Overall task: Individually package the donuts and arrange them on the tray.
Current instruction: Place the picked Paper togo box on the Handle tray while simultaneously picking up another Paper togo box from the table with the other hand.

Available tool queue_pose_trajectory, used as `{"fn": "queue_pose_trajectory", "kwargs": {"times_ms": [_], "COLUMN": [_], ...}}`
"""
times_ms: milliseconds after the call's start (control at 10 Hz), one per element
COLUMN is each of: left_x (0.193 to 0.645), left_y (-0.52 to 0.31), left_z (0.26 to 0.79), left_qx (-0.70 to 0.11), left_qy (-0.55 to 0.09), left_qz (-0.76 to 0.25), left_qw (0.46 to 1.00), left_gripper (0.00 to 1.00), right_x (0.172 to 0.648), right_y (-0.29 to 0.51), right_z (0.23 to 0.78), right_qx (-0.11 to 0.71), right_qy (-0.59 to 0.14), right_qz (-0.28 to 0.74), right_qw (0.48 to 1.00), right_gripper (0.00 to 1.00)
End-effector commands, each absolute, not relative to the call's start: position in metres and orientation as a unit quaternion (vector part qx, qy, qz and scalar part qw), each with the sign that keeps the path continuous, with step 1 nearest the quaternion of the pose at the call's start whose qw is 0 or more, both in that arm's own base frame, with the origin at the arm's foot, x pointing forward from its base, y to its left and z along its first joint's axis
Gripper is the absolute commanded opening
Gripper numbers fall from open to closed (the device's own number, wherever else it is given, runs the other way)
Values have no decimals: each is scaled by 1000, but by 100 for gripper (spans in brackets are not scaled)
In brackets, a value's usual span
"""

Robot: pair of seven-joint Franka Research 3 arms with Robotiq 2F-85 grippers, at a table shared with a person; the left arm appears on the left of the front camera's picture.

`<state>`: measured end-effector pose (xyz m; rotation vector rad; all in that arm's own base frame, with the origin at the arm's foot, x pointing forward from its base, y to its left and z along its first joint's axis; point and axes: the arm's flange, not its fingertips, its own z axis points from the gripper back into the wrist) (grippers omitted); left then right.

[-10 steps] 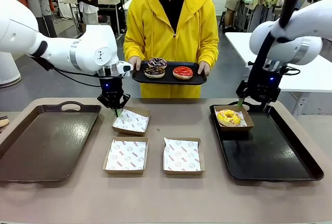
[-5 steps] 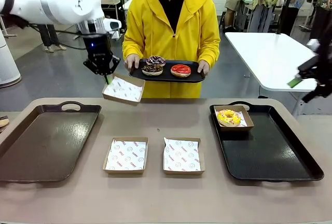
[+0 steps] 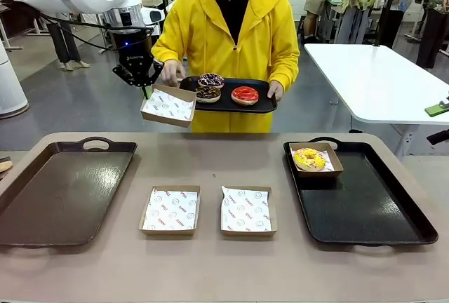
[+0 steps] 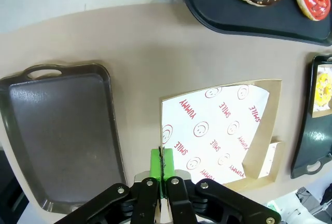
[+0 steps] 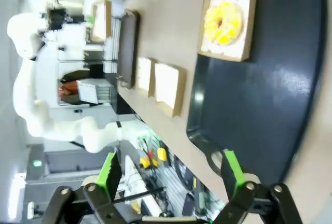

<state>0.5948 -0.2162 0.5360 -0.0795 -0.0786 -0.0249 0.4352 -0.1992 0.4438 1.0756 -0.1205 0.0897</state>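
Front view: your left gripper (image 3: 145,87) is clamped on the rim of a paper-lined box (image 3: 168,105) and holds it in the air, tilted, just beside the left end of the person's tray (image 3: 228,104). That tray carries three donuts: the sprinkled one (image 3: 211,81) at the back, the crumbed one (image 3: 208,95) in front of it and touching it, and the red one (image 3: 245,95) to their right. The person grips the tray at both ends, with one hand (image 3: 170,73) right by your held box.

The yellow donut (image 3: 309,158) sits in its own box in the far left corner of the black tray (image 3: 365,205) on the table. Two empty boxes (image 3: 170,210) lie side by side mid-table, and the brown tray (image 3: 56,191) is on your left.

In the left wrist view you see the green pads pressed together on the box edge, the paper liner printed in red.

In the right wrist view your right gripper (image 5: 170,156) has its fingers spread wide with nothing between them, high above the black tray.
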Motion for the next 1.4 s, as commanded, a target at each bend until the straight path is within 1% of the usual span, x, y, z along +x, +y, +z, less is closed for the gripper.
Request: {"fn": "queue_pose_trajectory", "kwargs": {"times_ms": [0,200,400,500,600,1300], "left_x": [589,589,589,589,589,589], "left_y": [-213,-213,-213,-213,-213,-213], "left_z": [533,533,533,533,533,533], "left_qx": [-42,-42,-42,-42,-42,-42], "left_qy": [-37,-37,-37,-37,-37,-37], "left_qz": [-21,-21,-21,-21,-21,-21], "left_qw": [998,998,998,998,998,998], "left_gripper": [0,0,0,0,0,0], "right_x": [428,416,409,415,409,409], "right_y": [-214,-226,-227,-220,-236,-236], "right_z": [432,419,413,415,411,411], "right_qx": [550,569,563,545,560,560], "right_qy": [-75,-86,-83,-84,-78,-78], "right_qz": [21,-29,-53,-54,-32,-32], "right_qw": [831,817,821,833,824,824], "right_gripper": [100,100,100,100,100,100]}}
